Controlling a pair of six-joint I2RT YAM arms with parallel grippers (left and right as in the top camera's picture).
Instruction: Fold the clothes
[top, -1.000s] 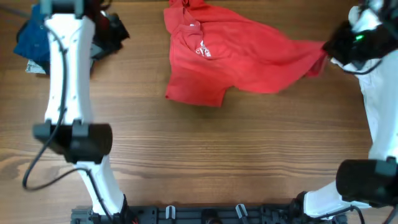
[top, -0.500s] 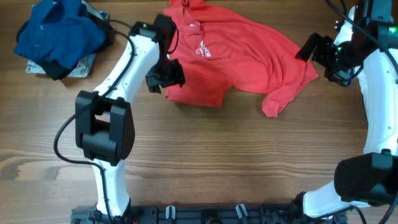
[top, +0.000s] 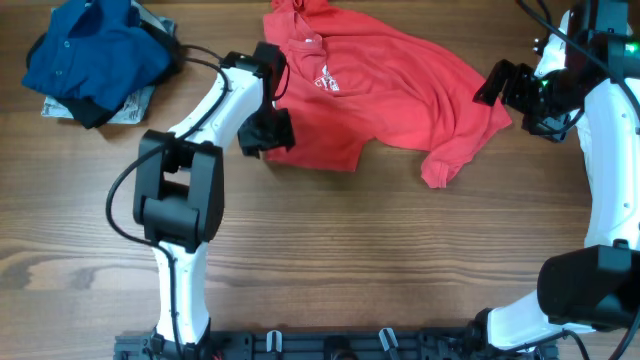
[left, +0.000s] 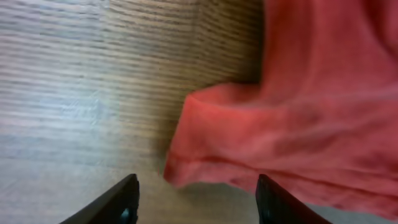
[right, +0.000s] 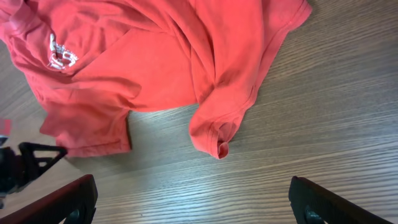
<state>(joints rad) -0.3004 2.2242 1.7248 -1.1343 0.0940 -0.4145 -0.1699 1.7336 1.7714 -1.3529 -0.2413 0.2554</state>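
Overhead, one big red cotton T-shirt with white chest lettering (top: 390, 90) lies crumpled at the far middle of the brown wooden table (top: 330, 260). Its collar is at the far left and one sleeve (top: 445, 165) trails to the near right. To my eye it is light, limp stuff: it will sag and bunch wherever it is lifted and it will not hold a crease unaided. It is best pinched at a doubled edge, meaning the hem corner (left: 186, 155) or the sleeve cuff.

The left claw (left: 196, 186) sits right at that hem corner with its jaws apart and clamping nothing. The right claw (right: 193, 190) hangs beyond the shirt's right side with its jaws spread wide, and it too is empty.

By count there is one red shirt. There is also one blue collared shirt (top: 90, 55) heaped at the far left corner, with a dark scrap and a pale scrap beneath it, and I cannot tell whether those are separate garments. There are two claws.
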